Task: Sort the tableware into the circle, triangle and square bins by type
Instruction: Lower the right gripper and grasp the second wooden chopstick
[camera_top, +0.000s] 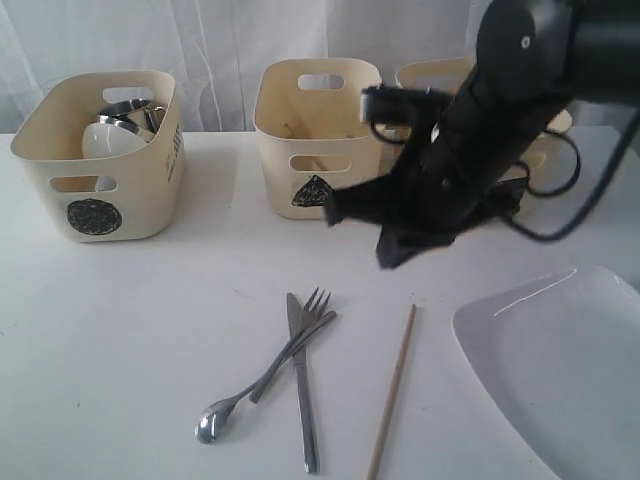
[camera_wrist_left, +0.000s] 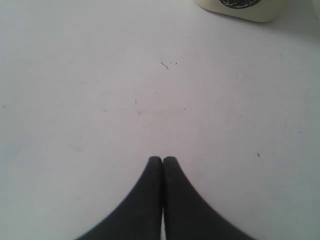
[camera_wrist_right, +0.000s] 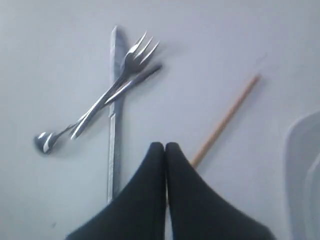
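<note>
Right wrist view had the right gripper (camera_wrist_right: 165, 146) hanging over the table (camera_wrist_right: 60, 200), fingertips pressed together with nothing between them, the knife (camera_wrist_right: 111, 150) lying under the crossed fork (camera_wrist_right: 132, 57) and spoon (camera_wrist_right: 46, 142) on one side and a lone chopstick (camera_wrist_right: 227, 117) on the other, just short of the white plate (camera_wrist_right: 300, 165). Out in the exterior view that cutlery lay in front of the triangle bin (camera_top: 315, 140), while steel mugs (camera_top: 125, 108) and a white bowl (camera_top: 108, 140) sat in the circle bin (camera_top: 100, 190). The left gripper (camera_wrist_left: 162, 160) was closed too, empty above bare table.
</note>
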